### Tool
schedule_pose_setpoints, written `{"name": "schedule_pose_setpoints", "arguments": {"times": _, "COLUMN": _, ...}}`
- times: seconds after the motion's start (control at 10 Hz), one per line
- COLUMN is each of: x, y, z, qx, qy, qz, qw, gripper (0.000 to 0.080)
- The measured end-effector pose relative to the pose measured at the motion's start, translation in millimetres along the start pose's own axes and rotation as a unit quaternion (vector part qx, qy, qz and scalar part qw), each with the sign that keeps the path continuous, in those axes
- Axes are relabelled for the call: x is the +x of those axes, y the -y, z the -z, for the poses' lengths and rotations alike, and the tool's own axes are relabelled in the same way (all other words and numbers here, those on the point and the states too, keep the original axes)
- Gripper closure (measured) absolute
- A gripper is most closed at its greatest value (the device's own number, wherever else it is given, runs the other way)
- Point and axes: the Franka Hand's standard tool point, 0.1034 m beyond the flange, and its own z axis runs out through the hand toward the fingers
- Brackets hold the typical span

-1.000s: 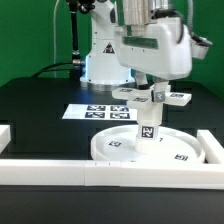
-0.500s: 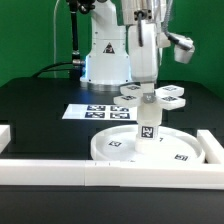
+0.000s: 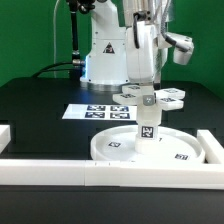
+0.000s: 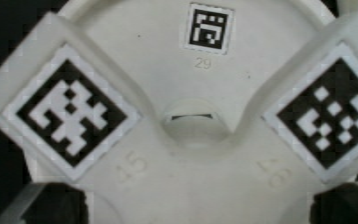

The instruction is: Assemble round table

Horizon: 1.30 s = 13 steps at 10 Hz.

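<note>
White rails wall the near edge; black table lies open.

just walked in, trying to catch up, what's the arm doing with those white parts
The arm is putting a small round table together. The disc lies flat on the black table against the white rails, and the leg stands upright at its middle. The gripper is letting go of the cross-shaped foot on top of the leg; the wrist view shows the foot close up. The pictures don't show whether it is fully seated. The marker board lies behind.
</note>
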Motion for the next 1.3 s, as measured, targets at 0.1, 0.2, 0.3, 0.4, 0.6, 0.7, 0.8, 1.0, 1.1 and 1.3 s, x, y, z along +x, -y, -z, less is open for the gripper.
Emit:
{"name": "schedule_pose_setpoints", "arguments": {"times": 0.1, "x": -2.1, "y": 1.0, "z": 8.2, "qx": 0.003, "qy": 0.008, "qz": 0.005, "qw": 1.000, "gripper": 0.0154}}
{"name": "schedule_pose_setpoints", "arguments": {"times": 0.2, "x": -5.1, "y": 2.0, "z": 15.8, "qx": 0.008, "qy": 0.015, "qz": 0.007, "qw": 1.000, "gripper": 0.0151}}
{"name": "schedule_pose_setpoints", "arguments": {"times": 0.3, "x": -7.6, "y": 2.6, "z": 21.4, "qx": 0.009, "qy": 0.019, "qz": 0.010, "qw": 1.000, "gripper": 0.0151}}
{"name": "schedule_pose_setpoints", "arguments": {"times": 0.4, "x": -7.4, "y": 2.5, "z": 20.0, "qx": 0.009, "qy": 0.018, "qz": 0.021, "qw": 1.000, "gripper": 0.0150}}
{"name": "schedule_pose_setpoints", "arguments": {"times": 0.6, "x": -9.1, "y": 1.1, "z": 16.7, "qx": 0.006, "qy": 0.013, "qz": 0.069, "qw": 0.998, "gripper": 0.0150}}
{"name": "schedule_pose_setpoints", "arguments": {"times": 0.7, "x": -15.4, "y": -1.2, "z": 10.7, "qx": -0.001, "qy": 0.007, "qz": 0.151, "qw": 0.989, "gripper": 0.0150}}
{"name": "schedule_pose_setpoints", "arguments": {"times": 0.8, "x": -20.0, "y": -1.5, "z": 9.8, "qx": -0.007, "qy": 0.005, "qz": 0.220, "qw": 0.976, "gripper": 0.0150}}
{"name": "schedule_pose_setpoints", "arguments": {"times": 1.0, "x": -26.7, "y": -1.9, "z": 12.5, "qx": -0.020, "qy": 0.000, "qz": 0.324, "qw": 0.946, "gripper": 0.0150}}
{"name": "schedule_pose_setpoints", "arguments": {"times": 1.1, "x": -25.4, "y": -1.4, "z": 11.9, "qx": -0.019, "qy": 0.000, "qz": 0.369, "qw": 0.929, "gripper": 0.0150}}
{"name": "schedule_pose_setpoints", "arguments": {"times": 1.3, "x": -24.7, "y": -1.4, "z": 11.5, "qx": -0.020, "qy": 0.001, "qz": 0.438, "qw": 0.899, "gripper": 0.0150}}
